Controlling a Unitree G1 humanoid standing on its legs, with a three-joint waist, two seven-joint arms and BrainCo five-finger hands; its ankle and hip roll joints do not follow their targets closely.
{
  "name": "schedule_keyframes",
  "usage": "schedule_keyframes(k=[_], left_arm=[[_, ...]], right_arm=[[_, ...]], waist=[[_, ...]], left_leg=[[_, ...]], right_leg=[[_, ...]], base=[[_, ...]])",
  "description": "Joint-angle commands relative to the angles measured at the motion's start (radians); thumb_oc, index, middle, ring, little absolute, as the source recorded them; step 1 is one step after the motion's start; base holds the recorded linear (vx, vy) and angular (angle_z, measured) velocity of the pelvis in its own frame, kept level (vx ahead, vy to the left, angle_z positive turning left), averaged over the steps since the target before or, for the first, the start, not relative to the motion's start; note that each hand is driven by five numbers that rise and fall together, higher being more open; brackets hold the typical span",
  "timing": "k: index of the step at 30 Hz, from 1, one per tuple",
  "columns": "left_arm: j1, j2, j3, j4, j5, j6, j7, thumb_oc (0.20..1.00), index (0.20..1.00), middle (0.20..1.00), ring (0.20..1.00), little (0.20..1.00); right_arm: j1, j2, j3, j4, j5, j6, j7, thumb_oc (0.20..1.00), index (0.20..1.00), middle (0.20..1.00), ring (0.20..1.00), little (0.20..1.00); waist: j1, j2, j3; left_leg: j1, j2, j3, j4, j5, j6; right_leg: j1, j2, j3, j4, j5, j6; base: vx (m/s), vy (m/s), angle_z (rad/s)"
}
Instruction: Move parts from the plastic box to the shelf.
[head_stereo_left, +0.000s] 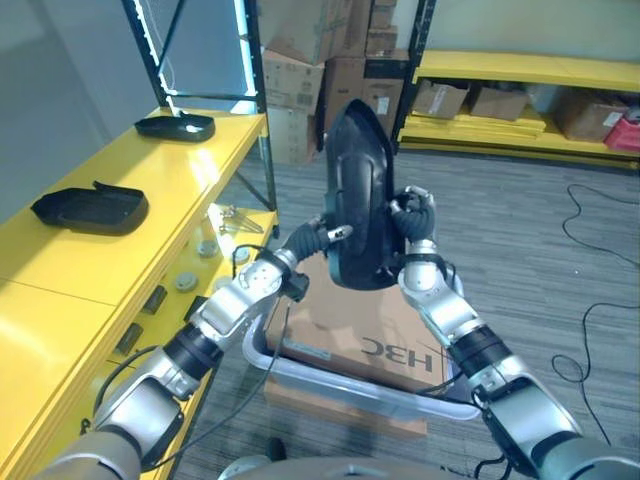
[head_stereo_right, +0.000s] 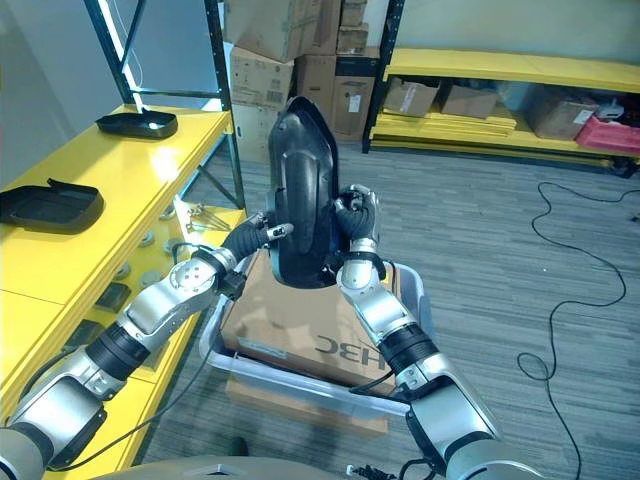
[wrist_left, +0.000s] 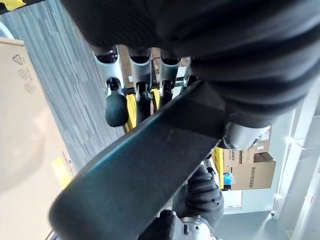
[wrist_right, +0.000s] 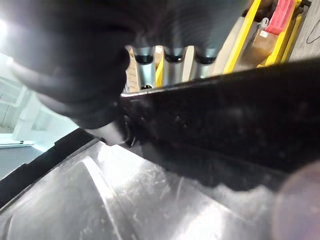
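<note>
Both hands hold one large black plastic part (head_stereo_left: 358, 195) upright in the air, narrow end up, above the cardboard box (head_stereo_left: 370, 345). The left hand (head_stereo_left: 322, 238) grips the part's left edge; its fingers (wrist_left: 142, 75) curl over the rim in the left wrist view. The right hand (head_stereo_left: 413, 215) clasps the opposite edge, fingers (wrist_right: 172, 67) wrapped over the rim in the right wrist view.

The cardboard box lies flat in the grey plastic box (head_stereo_left: 360, 388), directly below the raised part. A second brown carton (head_stereo_left: 340, 408) sits under the plastic box's near rim.

The yellow shelf (head_stereo_left: 150, 190) runs along the robot's left. Two black parts already lie on it: one (head_stereo_left: 90, 208) nearer, one (head_stereo_left: 176, 126) farther back by the black upright post (head_stereo_left: 150, 50). They are well apart from each other.

Background: stacked cartons (head_stereo_left: 330, 70) and another yellow rack (head_stereo_left: 520, 70) holding boxes.
</note>
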Motion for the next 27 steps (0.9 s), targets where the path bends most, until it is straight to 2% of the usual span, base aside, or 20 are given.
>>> schedule_keyframes(k=[1,4,5,6,7,13,18,27], left_arm=[[-0.112,-0.068,-0.001,-0.002,0.033,-0.124,-0.008,0.2,0.2,0.2,0.2,0.2],[-0.113,-0.068,-0.001,0.006,0.059,-0.136,0.004,0.2,0.2,0.2,0.2,0.2],[-0.112,-0.067,0.001,0.004,0.065,-0.141,0.011,0.2,0.2,0.2,0.2,0.2],[-0.112,-0.065,0.002,0.003,0.067,-0.142,0.015,0.2,0.2,0.2,0.2,0.2],[-0.11,-0.062,0.003,-0.001,0.057,-0.144,0.026,0.2,0.2,0.2,0.2,0.2],[-0.092,-0.056,0.021,-0.012,0.048,-0.157,0.045,0.2,0.2,0.2,0.2,0.2],[-0.077,-0.054,0.045,-0.018,0.045,-0.186,0.096,0.2,0.2,0.2,0.2,0.2],[-0.031,-0.009,0.135,-0.061,0.024,-0.207,0.173,0.2,0.2,0.2,0.2,0.2]], right_arm=[[-0.134,-0.003,0.013,0.01,0.0,-0.02,-0.032,0.2,0.2,0.2,0.2,0.2],[-0.136,-0.002,0.012,0.006,0.014,-0.015,-0.037,0.2,0.2,0.2,0.2,0.2],[-0.133,0.0,0.011,0.004,0.022,-0.021,-0.04,0.235,0.235,0.235,0.235,0.235],[-0.131,0.001,0.01,0.0,0.028,-0.023,-0.041,0.555,0.555,0.555,0.555,0.555],[-0.126,0.002,0.005,-0.01,0.038,-0.022,-0.042,1.0,1.0,1.0,1.0,1.0],[-0.102,0.015,-0.02,-0.04,0.107,-0.021,-0.01,1.0,1.0,1.0,1.0,1.0],[-0.069,0.032,-0.049,-0.062,0.228,-0.024,0.039,1.0,1.0,1.0,1.0,1.0],[0.013,0.003,-0.117,-0.133,0.212,-0.029,0.05,1.0,1.0,1.0,1.0,1.0]], waist=[[0.042,0.0,-0.041],[0.041,-0.001,-0.043],[0.041,-0.001,-0.042],[0.04,-0.001,-0.041],[0.039,-0.001,-0.041],[0.039,-0.002,-0.043],[0.037,-0.005,-0.041],[0.034,-0.008,-0.036]], left_leg=[[0.056,0.091,0.029,0.064,-0.135,-0.055],[0.057,0.091,0.028,0.062,-0.134,-0.055],[0.058,0.092,0.029,0.061,-0.134,-0.055],[0.059,0.092,0.029,0.061,-0.134,-0.056],[0.06,0.092,0.028,0.06,-0.134,-0.055],[0.065,0.091,0.029,0.055,-0.133,-0.057],[0.066,0.09,0.027,0.054,-0.133,-0.057],[0.067,0.091,0.026,0.052,-0.13,-0.058]], right_leg=[[-0.113,-0.046,-0.01,-0.03,0.118,0.057],[-0.112,-0.044,-0.009,-0.031,0.117,0.056],[-0.112,-0.044,-0.008,-0.031,0.117,0.056],[-0.112,-0.043,-0.008,-0.03,0.117,0.055],[-0.112,-0.043,-0.007,-0.03,0.117,0.055],[-0.109,-0.041,-0.007,-0.033,0.117,0.054],[-0.11,-0.042,-0.007,-0.033,0.118,0.053],[-0.109,-0.041,-0.01,-0.032,0.117,0.052]], base=[[0.0,0.0,0.0],[0.0,0.0,0.0],[0.0,0.0,0.0],[0.0,0.0,0.0],[0.0,0.0,0.0],[0.0,0.0,0.0],[0.0,0.0,0.0],[0.0,0.0,0.0]])
